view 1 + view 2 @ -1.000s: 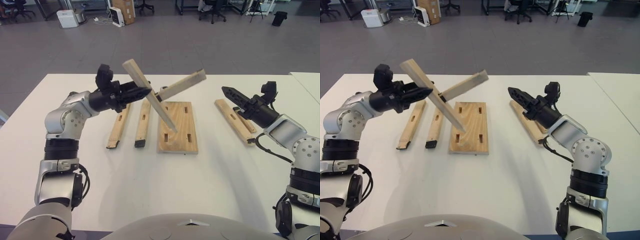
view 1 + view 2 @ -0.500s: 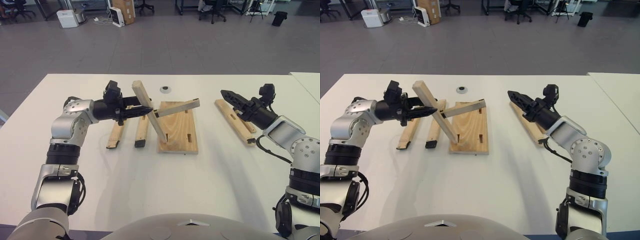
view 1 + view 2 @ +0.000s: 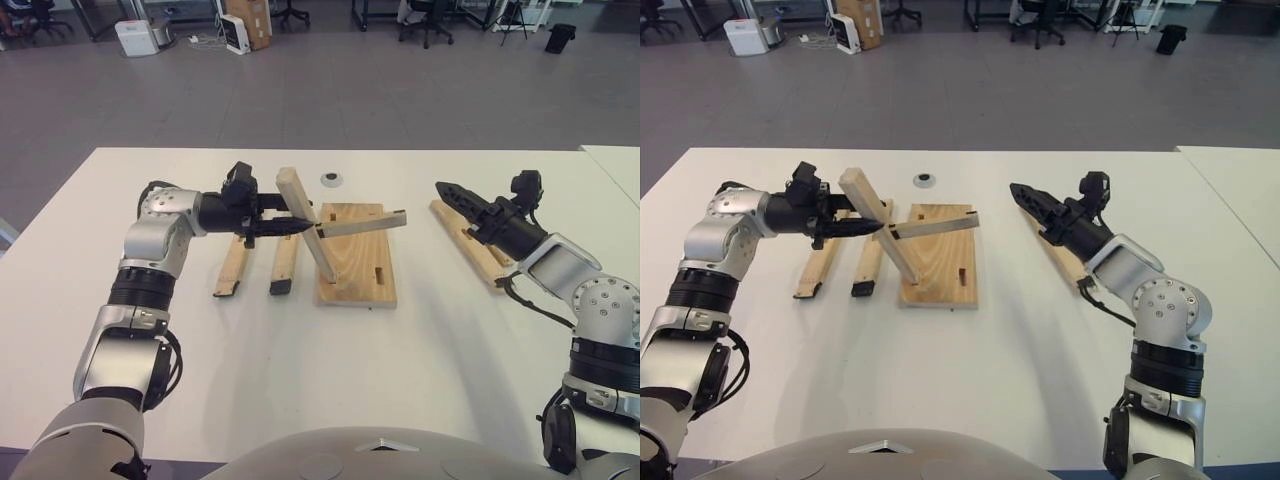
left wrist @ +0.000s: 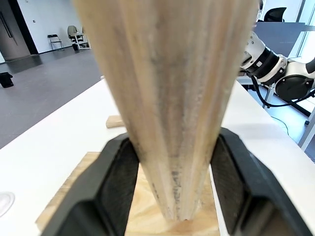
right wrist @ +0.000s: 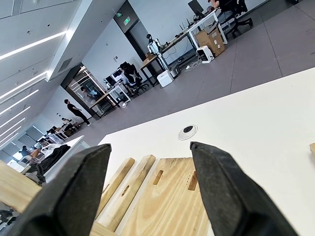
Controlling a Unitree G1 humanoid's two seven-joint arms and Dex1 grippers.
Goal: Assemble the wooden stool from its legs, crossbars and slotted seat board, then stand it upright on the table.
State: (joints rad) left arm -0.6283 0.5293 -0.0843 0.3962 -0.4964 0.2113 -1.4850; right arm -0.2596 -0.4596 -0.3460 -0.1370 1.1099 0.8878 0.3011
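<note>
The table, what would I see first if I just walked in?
The left gripper is shut on a tilted wooden leg with a crossbar sticking out, over the slotted seat board mid-table. The open right gripper hovers by more wooden pieces on the right.

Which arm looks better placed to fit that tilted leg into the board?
Left, probably. The left gripper is shut on the tilted leg, whose lower end meets the seat board. The right gripper hangs open above loose pieces farther right.
</note>
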